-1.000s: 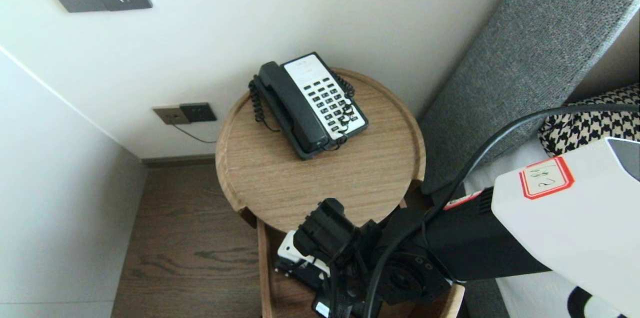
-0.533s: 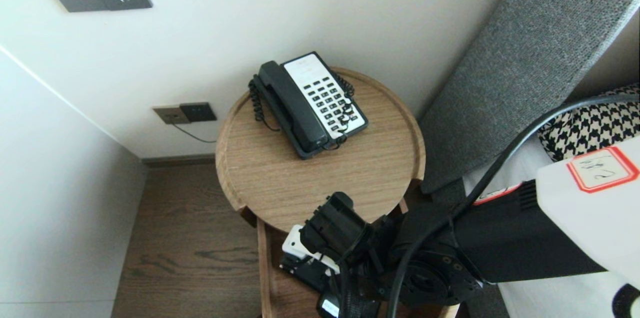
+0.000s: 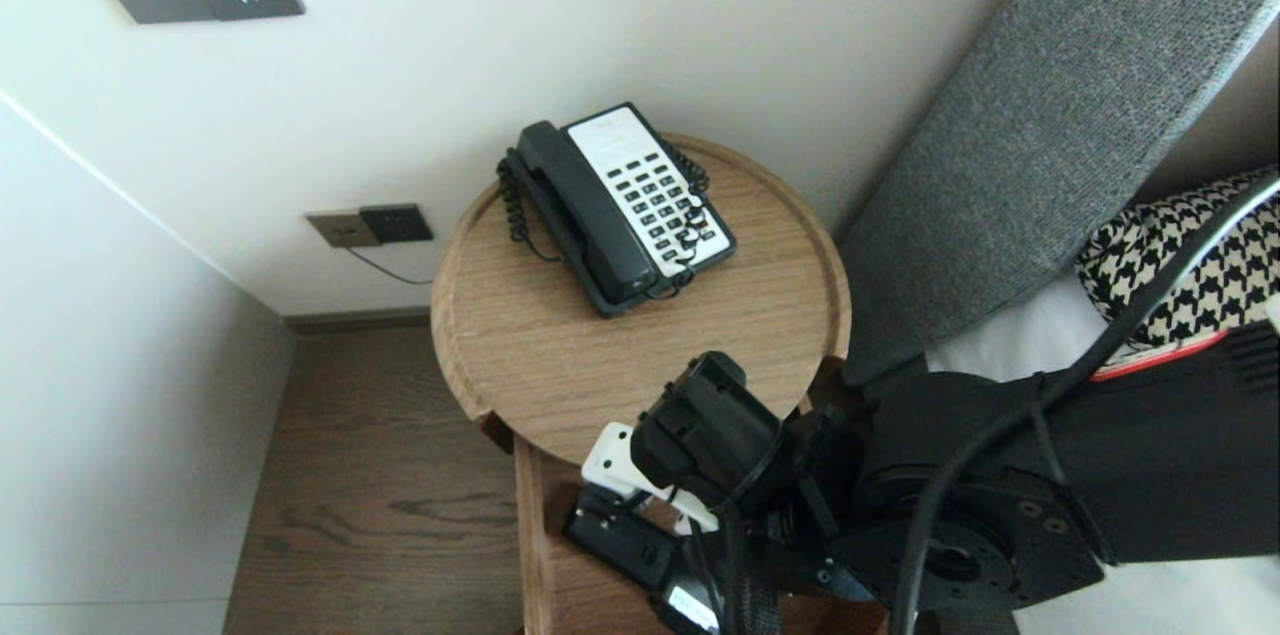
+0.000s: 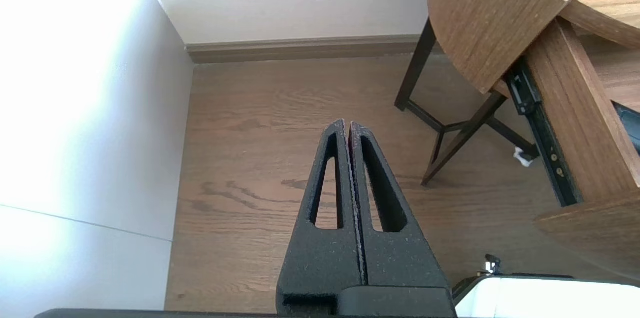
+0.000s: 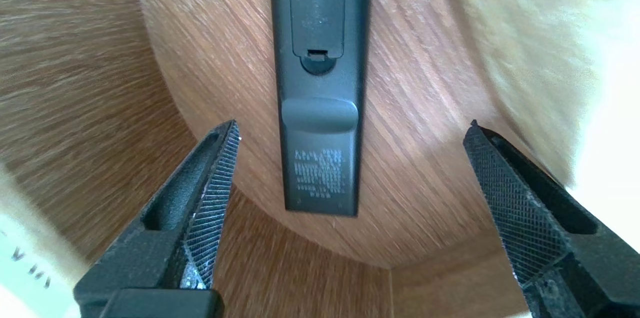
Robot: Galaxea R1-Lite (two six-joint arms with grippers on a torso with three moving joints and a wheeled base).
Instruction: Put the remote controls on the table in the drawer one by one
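Here we see the right gripper (image 5: 352, 125) pointing down into the open drawer (image 3: 530, 535) that juts out from under the round table (image 3: 560, 365). Its fingers (image 5: 210, 193) are spread wide and hold nothing. Between them, touched by neither, lies the remote (image 5: 320, 57). It rests flat on the drawer's floor with its battery cover up, and its lettered end stops short of the floor's curved edge. We judge that the fingers line up across the remote's narrow width because its two long sides are the ones with free room beside them. Lying flat on the wood, the remote leaves no gap beneath it.

The left gripper (image 4: 348, 125) hangs parked over the floor (image 4: 240, 168) beside the table, its fingers pressed together on nothing.

On the tabletop, towards its far edge by the wall, sits a telephone (image 3: 620, 205) with its coiled cord, well apart from the drawer. Wall sockets (image 3: 370, 227) lie beyond the table's left edge. A grey headboard (image 3: 1050, 115) and a houndstooth pillow (image 3: 1180, 265) lie to its right.

The tabletop's near edge overhangs the back of the drawer, and the drawer's walls stand near the spread fingers. To us those walls look like the tightest limits. The arm's own cable (image 3: 1150, 305) loops over it and comes down by the wrist, at the drawer.
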